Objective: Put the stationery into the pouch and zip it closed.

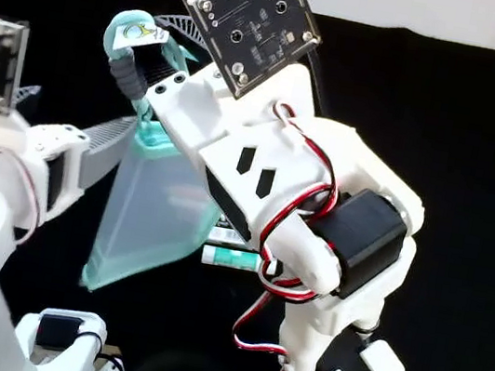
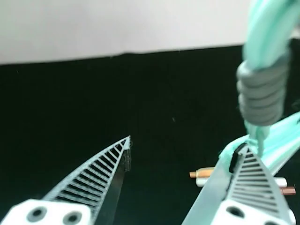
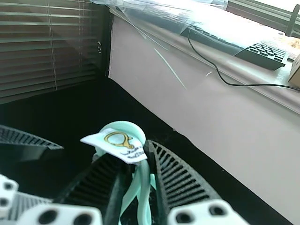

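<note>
1. right jaws: clamped tight on the mint-green carry loop (image 3: 125, 130). A white paper tag (image 3: 115, 143) lies folded over the loop just past the tips. Seen from above, this grip sits at about 11 o'clock of the scene.
2. ribbed sleeve (image 2: 262, 93): grey, collaring the loop cord just below the grip. The cord runs on to the top edge of the pouch.
3. pouch (image 1: 154, 213): translucent mint, hanging from the loop and widening toward 6 o'clock, with its lowest corner at about 7 o'clock. I cannot tell whether the zip is open.
4. left jaws: spread wide with nothing clamped between them, coming in from 9 o'clock of the pouch. One finger (image 2: 243, 183) lies against the pouch's upper edge. The other finger (image 2: 101, 180) stands apart over the table.
5. white stick (image 1: 231, 258): green-banded, on the table at the pouch's 4 o'clock, under the right arm (image 1: 318, 216).
6. pen-like pieces (image 2: 202, 174) (image 2: 283, 186): at least three, lying on the table outside the pouch.
7. table (image 1: 481, 138): black surface.
</note>
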Controlling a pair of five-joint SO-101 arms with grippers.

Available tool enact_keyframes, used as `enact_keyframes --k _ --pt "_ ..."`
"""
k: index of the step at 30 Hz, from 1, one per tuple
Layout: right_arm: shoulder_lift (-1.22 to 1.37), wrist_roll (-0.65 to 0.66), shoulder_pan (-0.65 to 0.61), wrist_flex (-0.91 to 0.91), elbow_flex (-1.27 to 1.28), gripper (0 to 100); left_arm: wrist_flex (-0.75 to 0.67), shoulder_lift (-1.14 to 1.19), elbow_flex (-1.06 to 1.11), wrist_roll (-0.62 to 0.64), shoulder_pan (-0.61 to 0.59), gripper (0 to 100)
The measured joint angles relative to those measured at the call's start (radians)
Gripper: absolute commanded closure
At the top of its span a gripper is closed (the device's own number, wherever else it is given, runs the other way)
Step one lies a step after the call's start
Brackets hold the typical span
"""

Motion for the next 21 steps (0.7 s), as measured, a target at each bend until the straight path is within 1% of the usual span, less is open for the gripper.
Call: enact_keyframes --k 8,15,21 --pt "0.000 0.000 0.000 0.002 0.002 99.0 0.000 -0.008 0.109 0.060 0.000 65" --pt "0.000 0.000 0.000 0.002 0.002 99.0 0.000 -0.008 0.201 0.061 0.000 65" --pt "0.000 0.000 0.000 0.015 0.002 99.0 0.000 -0.009 0.213 0.060 0.000 65"
